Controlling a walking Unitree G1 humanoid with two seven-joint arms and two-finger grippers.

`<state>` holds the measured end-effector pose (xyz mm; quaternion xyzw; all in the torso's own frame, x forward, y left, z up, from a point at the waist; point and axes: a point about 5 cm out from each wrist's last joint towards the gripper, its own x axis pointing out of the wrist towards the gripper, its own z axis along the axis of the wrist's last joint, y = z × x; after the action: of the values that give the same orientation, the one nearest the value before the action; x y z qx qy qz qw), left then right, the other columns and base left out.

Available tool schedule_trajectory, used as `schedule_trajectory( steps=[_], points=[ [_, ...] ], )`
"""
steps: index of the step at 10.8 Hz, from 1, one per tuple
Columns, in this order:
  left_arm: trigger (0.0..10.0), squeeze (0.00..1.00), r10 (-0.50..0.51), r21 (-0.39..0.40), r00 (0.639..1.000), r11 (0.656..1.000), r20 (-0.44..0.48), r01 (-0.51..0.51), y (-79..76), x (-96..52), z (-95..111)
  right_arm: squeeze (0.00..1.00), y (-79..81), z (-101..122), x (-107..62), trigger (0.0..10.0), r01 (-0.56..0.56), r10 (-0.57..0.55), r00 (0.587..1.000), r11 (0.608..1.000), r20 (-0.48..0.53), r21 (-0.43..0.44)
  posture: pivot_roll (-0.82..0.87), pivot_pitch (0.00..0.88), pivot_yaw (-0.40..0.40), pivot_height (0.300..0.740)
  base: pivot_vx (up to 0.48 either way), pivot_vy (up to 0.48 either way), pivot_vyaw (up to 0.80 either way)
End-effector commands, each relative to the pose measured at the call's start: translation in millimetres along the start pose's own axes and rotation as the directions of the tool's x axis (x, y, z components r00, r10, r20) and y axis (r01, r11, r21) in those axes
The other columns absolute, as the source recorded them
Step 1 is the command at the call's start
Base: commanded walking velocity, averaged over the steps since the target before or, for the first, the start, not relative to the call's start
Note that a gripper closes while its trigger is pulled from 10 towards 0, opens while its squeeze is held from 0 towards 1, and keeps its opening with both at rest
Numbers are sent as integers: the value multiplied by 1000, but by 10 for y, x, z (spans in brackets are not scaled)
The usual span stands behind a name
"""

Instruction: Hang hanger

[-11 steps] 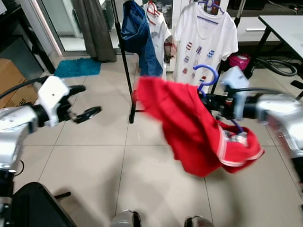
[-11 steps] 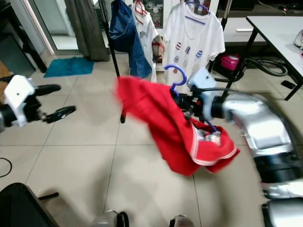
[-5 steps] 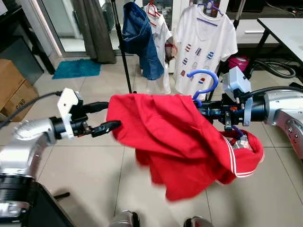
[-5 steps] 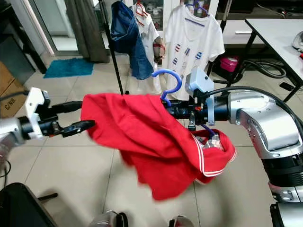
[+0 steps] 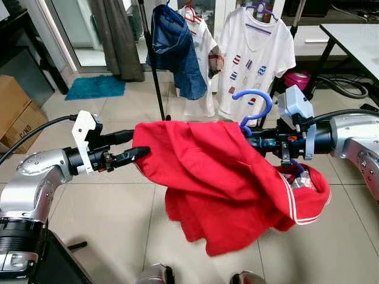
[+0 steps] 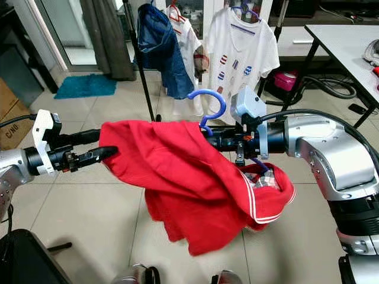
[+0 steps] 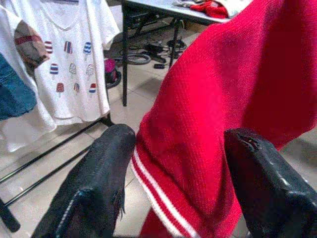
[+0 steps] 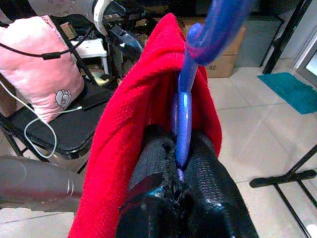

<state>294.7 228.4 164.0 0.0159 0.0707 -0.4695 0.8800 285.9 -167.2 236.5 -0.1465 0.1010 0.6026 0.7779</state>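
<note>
While your right end effector (image 8: 181, 163) pinches the blue hanger (image 5: 253, 102), the red shirt (image 5: 219, 177) drapes from it.
Your left end effector (image 7: 173, 198), fingers spread, straddles the shirt's striped hem away from that hanger.

Shirt (image 5: 219, 177) draped over hanger (image 5: 254, 103), between left gripper (image 5: 135, 145) and right gripper (image 5: 251, 141); clothes rack (image 5: 155, 77) behind.

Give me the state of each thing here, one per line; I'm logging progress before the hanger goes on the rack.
blue hanger: upright, hook free, not yet on the rack
red shirt: draped over the hanger, spread between both grippers
right gripper: shut on the hanger's neck
left gripper: open, the shirt's striped edge between its fingers
white T-shirt: hanging on the rack
blue garment: hanging on the rack
</note>
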Motion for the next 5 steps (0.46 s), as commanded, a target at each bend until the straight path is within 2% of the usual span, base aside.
schedule_trajectory(
  steps=[1,5],
  points=[
    [0,0,-12,1,1000,1000,-2,12,-20,-4,19,0,49,58,15,10000,-28,29,999,999,21,-24,-129,63,80,740,0,0,0],
    [0,0,6,-12,1000,1000,-8,-6,-31,-68,-7,0,68,31,30,10000,-30,30,999,999,21,-20,-121,48,81,740,0,0,0]
  ],
)
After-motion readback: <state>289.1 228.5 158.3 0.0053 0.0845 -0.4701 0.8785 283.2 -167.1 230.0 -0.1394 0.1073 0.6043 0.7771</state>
